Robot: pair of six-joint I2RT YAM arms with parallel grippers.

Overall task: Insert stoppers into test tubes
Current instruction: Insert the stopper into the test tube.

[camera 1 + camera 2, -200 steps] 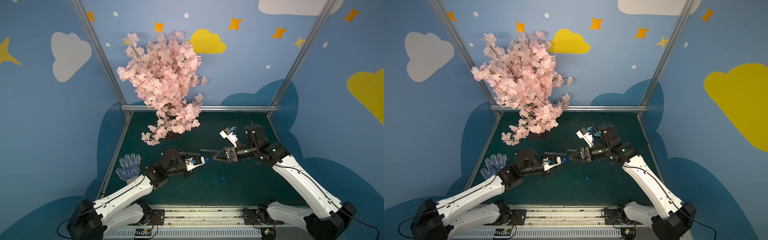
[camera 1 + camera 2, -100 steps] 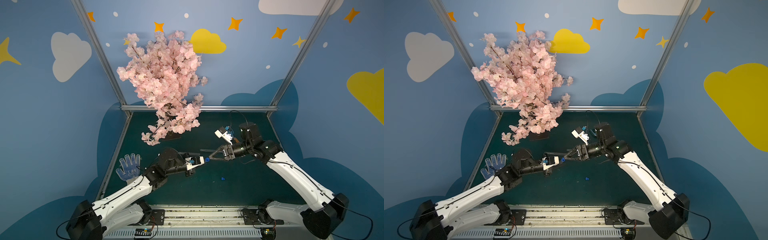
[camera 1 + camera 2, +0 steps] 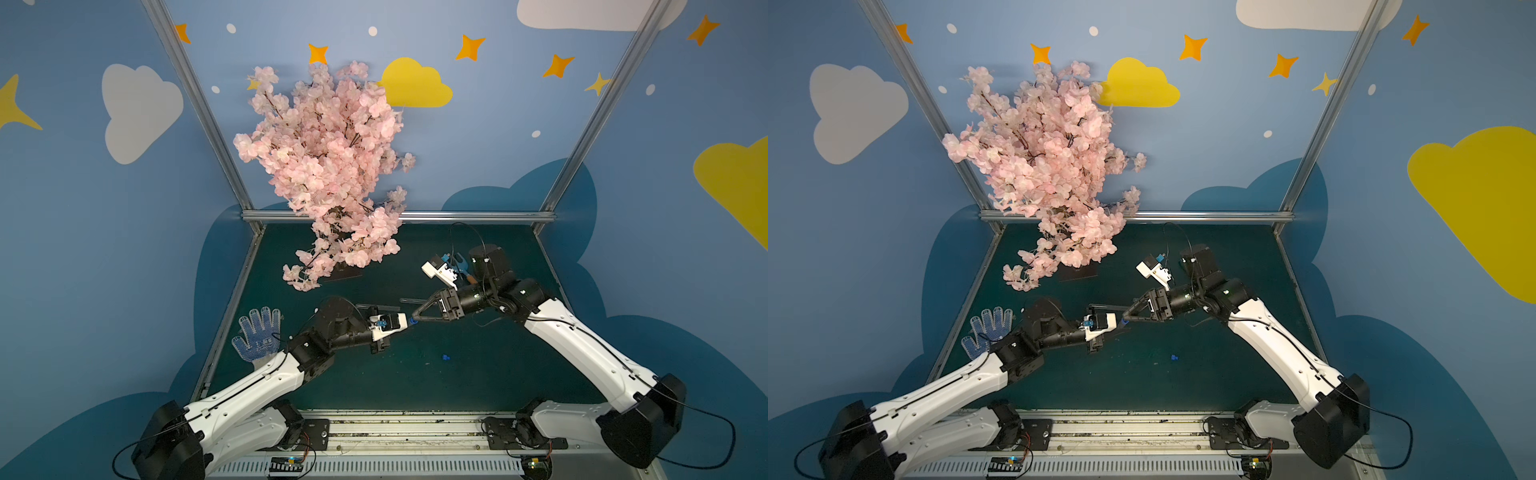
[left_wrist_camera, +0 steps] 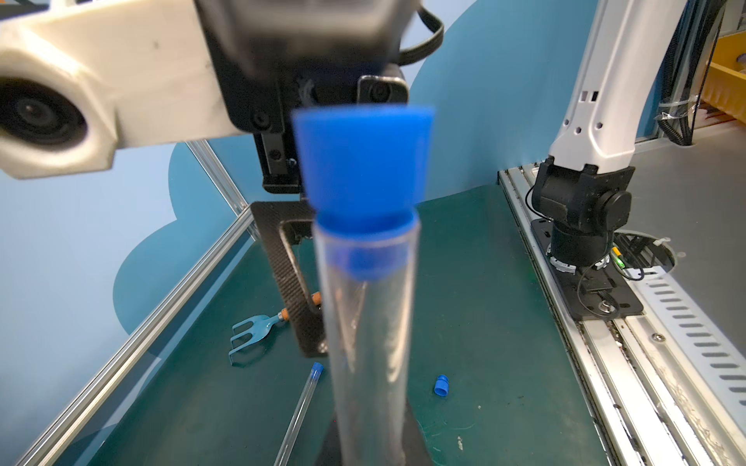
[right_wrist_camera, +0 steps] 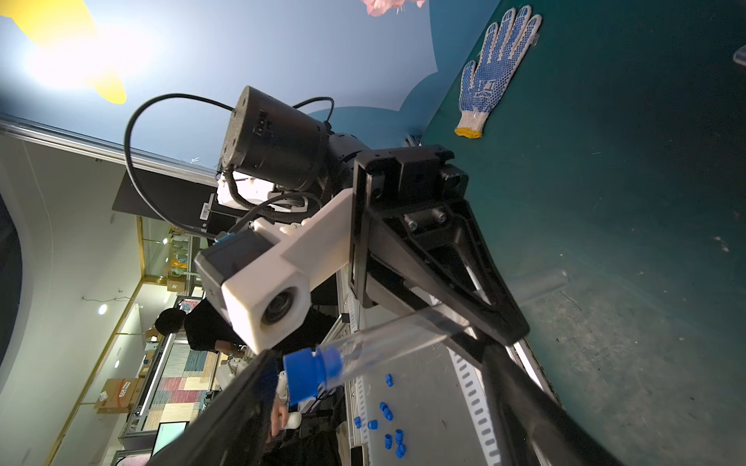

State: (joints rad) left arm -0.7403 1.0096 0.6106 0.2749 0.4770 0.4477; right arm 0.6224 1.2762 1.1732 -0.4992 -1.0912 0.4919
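The left fingers [image 5: 496,318] are clamped on a slim clear plastic test tube [image 5: 399,333] and hold it roughly level above the dark green desk [image 3: 478,374], with its mouth toward the right arm. A bright blue stepped plastic stopper [image 5: 311,373] sits in that mouth, narrow plug inside the tube and wide cap outside. The right fingers [image 5: 242,399] stand spread wide, one on each side of the cap and gripping nothing. Whether either one brushes the cap cannot be told. In both top views the white wrist-camera housing covers the left fingers, so only the tube's blue end shows at the meeting point.

A second clear tube with a blue plug in its end [image 4: 300,407] lies flat on the desk below. A loose blue stopper [image 4: 442,384] lies near it, not touching. A blue toy rake with an orange handle [image 4: 252,337] lies farther back. One carbon-weave right finger crosses in front of its handle in the left wrist view, and the right arm hides most of it in the top views. A white knit glove with blue dots [image 3: 257,336] lies at the desk's left edge, beside the left arm. A pink artificial blossom tree [image 3: 328,166] stands at the back left, its branches hanging over the desk, well apart from the held tube. More small blue stoppers [image 5: 389,419] lie scattered off the desk, beyond the slotted front rail
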